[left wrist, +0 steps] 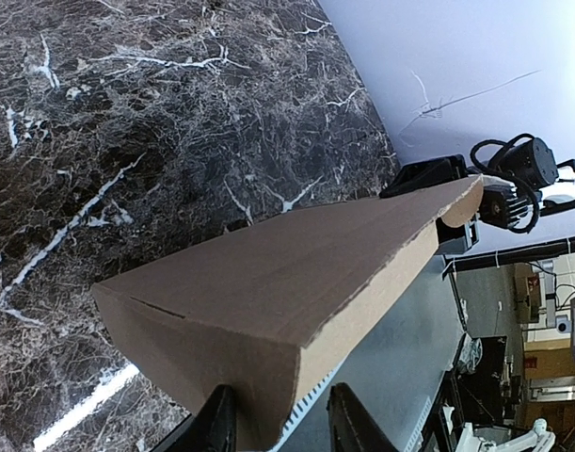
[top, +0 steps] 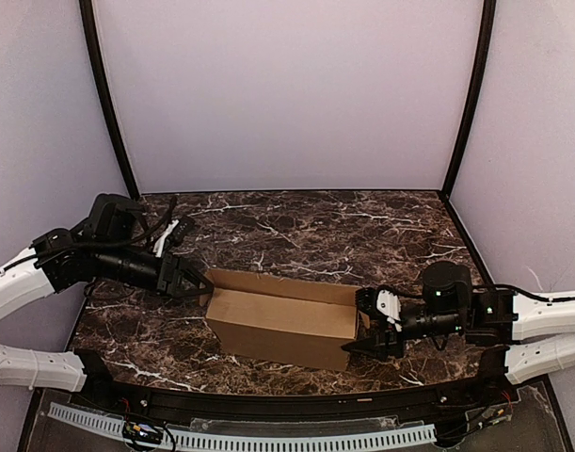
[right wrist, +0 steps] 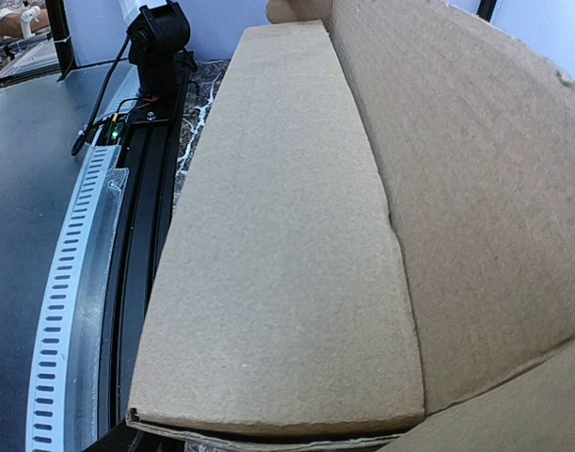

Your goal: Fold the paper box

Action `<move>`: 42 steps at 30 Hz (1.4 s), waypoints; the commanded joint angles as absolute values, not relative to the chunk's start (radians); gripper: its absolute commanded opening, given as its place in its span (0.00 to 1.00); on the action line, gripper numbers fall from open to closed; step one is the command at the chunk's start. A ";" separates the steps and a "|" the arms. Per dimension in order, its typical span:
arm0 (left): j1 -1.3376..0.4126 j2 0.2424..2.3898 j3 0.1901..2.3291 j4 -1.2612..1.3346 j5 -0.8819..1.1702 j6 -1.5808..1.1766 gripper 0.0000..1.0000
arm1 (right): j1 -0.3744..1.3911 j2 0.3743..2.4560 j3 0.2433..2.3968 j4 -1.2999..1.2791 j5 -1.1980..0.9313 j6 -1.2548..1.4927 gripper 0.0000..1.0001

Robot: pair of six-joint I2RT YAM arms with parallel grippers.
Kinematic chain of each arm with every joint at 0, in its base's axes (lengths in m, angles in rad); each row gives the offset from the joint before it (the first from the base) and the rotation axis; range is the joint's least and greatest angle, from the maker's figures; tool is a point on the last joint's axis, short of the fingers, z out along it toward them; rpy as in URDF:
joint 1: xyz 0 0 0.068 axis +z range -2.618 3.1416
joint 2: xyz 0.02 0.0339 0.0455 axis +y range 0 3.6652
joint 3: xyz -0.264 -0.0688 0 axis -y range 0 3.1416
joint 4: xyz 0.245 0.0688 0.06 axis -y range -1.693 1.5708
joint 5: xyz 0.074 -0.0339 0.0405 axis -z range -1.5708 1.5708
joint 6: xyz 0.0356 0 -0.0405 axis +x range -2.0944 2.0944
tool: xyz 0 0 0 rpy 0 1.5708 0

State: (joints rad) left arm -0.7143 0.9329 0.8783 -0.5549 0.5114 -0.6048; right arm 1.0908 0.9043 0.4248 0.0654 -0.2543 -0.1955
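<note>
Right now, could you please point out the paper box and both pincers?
paper box (top: 282,328), top view, its near face.
left pincer (top: 202,284), top view, between its fingertips.
right pincer (top: 360,325), top view, between its fingertips.

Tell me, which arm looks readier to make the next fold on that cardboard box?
Likely the left arm: its jaws straddle an end wall of the paper box, set to pinch it. The right arm sits against the opposite end, seemingly steadying it.

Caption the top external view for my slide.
Left arm and right arm flank the half-folded paper box on a marble table.
</note>
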 commanded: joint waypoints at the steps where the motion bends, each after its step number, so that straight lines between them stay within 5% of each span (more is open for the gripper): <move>1: -0.739 0.948 0.894 -0.500 0.541 -0.623 0.33 | 1.084 0.902 0.409 0.096 -0.247 -0.177 0.24; 42: -0.859 0.882 0.651 -0.458 0.436 -0.622 0.01 | 1.084 0.922 0.438 0.080 -0.245 -0.143 0.22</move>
State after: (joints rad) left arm -0.8127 0.8509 0.7223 -0.3595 0.3786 -0.6170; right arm 1.0893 0.9108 0.4183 0.0601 -0.2543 -0.1757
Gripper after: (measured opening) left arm 0.013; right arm 0.596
